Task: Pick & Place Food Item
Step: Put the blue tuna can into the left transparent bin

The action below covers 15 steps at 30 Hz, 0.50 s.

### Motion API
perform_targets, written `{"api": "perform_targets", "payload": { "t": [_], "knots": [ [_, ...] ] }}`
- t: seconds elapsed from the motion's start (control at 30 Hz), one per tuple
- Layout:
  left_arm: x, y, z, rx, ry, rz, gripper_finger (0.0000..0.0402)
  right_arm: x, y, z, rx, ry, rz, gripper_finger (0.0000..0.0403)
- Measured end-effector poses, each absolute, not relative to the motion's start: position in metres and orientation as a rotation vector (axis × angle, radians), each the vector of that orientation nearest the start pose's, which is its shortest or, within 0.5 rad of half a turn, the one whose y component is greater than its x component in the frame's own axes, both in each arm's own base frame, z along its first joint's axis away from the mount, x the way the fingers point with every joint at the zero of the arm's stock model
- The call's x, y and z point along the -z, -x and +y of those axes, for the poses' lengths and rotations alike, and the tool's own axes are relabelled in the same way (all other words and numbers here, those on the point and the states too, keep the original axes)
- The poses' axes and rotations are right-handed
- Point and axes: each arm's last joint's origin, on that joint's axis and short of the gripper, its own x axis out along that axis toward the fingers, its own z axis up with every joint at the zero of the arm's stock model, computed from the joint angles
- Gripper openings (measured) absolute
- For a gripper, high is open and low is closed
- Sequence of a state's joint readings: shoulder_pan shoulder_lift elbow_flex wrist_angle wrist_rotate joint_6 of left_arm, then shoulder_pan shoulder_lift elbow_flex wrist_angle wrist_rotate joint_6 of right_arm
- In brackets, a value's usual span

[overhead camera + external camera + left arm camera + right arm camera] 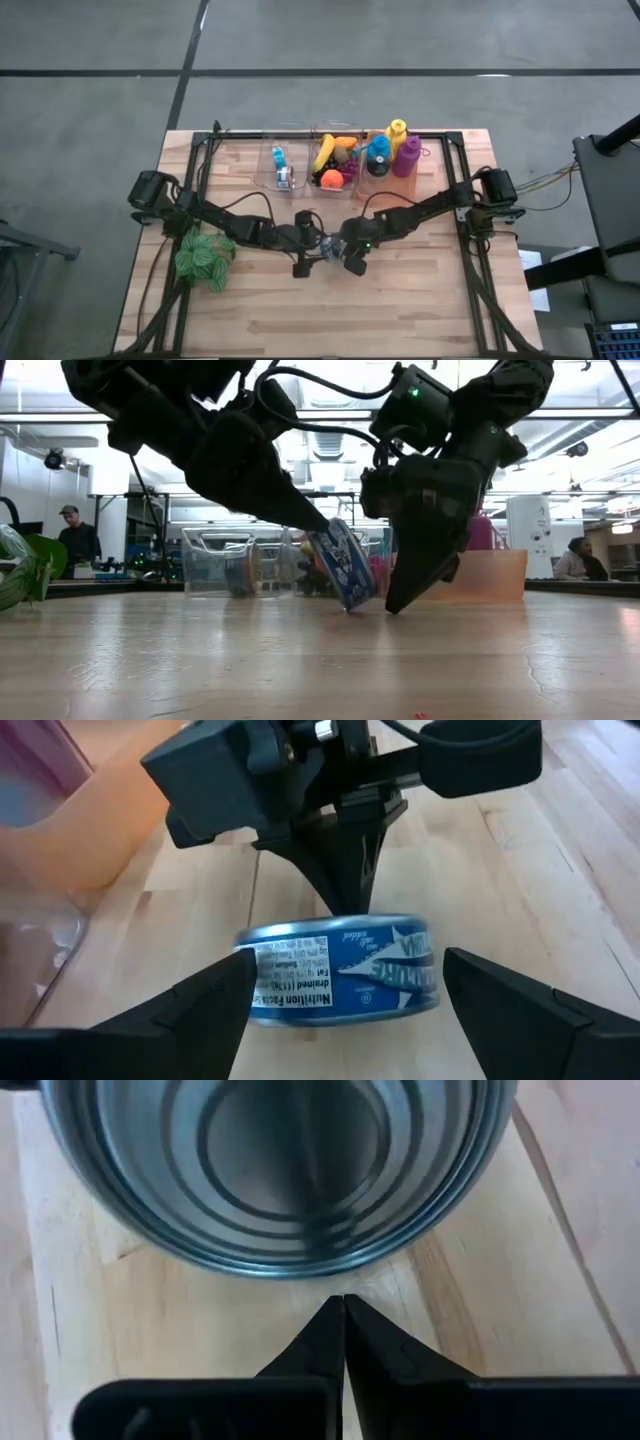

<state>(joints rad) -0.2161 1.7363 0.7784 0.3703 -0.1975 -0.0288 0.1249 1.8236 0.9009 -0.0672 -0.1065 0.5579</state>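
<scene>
- Where the two dark arms meet, near the middle of a pale wooden table [420, 300] with visible plank grain; smooth, flat, matte.
- Along the far edge, clear plastic bins [330, 160] holding bright toy-like fruit, with coloured bottles [395, 150] beside them; glossy, rounded shapes, well apart from the grippers.
- At the left side, a green leafy plant [203, 258], soft and floppy in look.
- Reaching in from the left, left gripper [345, 1000] with fingers spread wide on either side of the can, flanking its label; contact with the wall cannot be told.
- Reaching in from the right, right gripper [343, 1330] with fingers pressed together into one point, aimed at the can's ringed metal end from just beside it.
- Between both grippers, a short round can [345, 980], tilted up on its edge in the low view, one rim on the wood; blue and white paper label, ribbed steel ends.
- Judged as stiff, fairly dense for its size, not fragile; curved wall and metal ends likely slippery, and prone to rolling when on edge.
- Best hold judged to be across the labelled side wall, fingers on opposite sides, squarely at mid-height.
</scene>
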Motion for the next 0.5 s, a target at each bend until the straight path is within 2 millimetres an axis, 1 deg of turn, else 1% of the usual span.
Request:
{"api": "perform_targets", "payload": {
  "t": [0.4,0.5],
  "knots": [
    [-0.1455,-0.3278,-0.0657,0.017,-0.096,0.576,0.0322,-0.1197,-0.332,0.0446,0.073,-0.498,1.01,0.0008],
    [-0.1422,-0.3255,-0.0652,0.016,-0.101,0.616,0.0322,-0.1211,-0.3311,0.0436,0.121,-0.474,0.998,0.0008]
  ]
}}
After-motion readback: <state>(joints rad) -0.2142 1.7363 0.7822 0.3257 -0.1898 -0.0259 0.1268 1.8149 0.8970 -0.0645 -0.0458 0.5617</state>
